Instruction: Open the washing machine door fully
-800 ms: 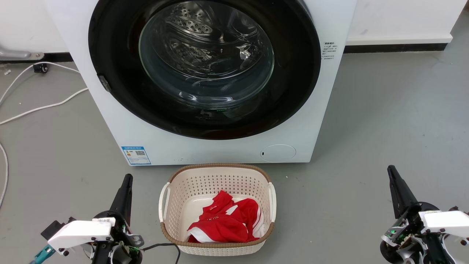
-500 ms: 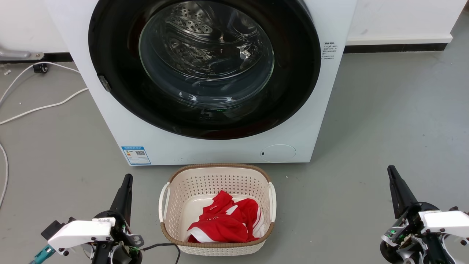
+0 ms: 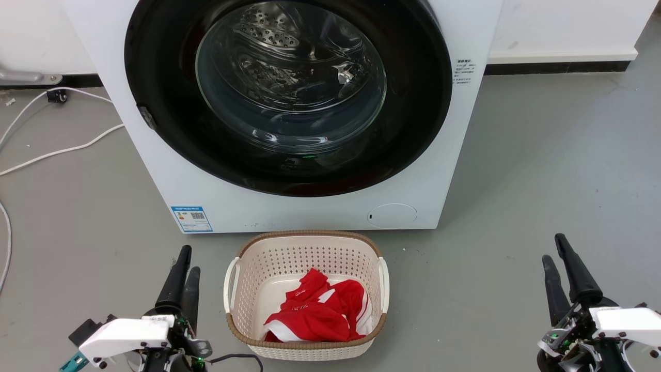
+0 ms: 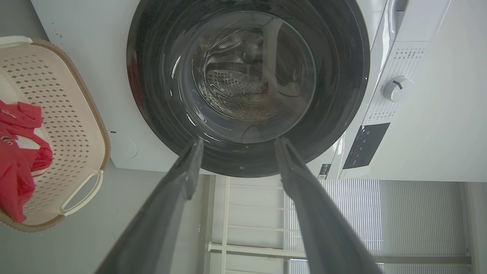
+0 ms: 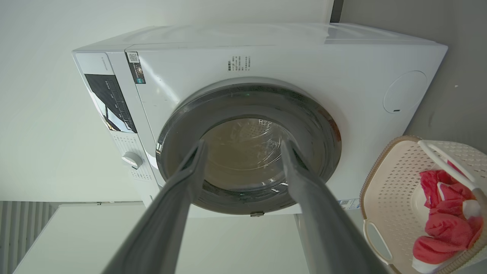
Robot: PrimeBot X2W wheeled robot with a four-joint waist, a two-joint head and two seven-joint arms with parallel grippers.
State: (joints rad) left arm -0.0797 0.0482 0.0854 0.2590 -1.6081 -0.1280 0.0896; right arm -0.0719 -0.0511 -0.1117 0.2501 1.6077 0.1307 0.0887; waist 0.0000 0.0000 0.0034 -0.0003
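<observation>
So the left gripper point(image 3: 189, 261) is down at the lower left of the head view with its two dark fingers parted and nothing between them, and the right gripper point(image 3: 552, 249) is doing the same at the lower right, spread and empty, both pointing up toward the machine. Both are held well above the grey floor point(image 3: 542, 170), well apart from each other and not touching anything. Between them is a cream laundry basket point(image 3: 304, 236) with a brown rim, and some red clothing point(image 3: 315, 310) with white trim is bunched inside it. Just past the basket stands the white washing machine point(image 3: 310, 212), and the washing machine door point(image 3: 290, 98) is shut flat against the front (glossy black ring, clear glass bowl in the middle, steel drum visible through it). Each wrist view looks straight at that door between its own fingers. Lower right on the front panel there's a small round white flap point(image 3: 392, 215), and a blue label point(image 3: 191, 219) at the lower left. A couple of white cables point(image 3: 57, 152) trail over the floor left of the machine.
</observation>
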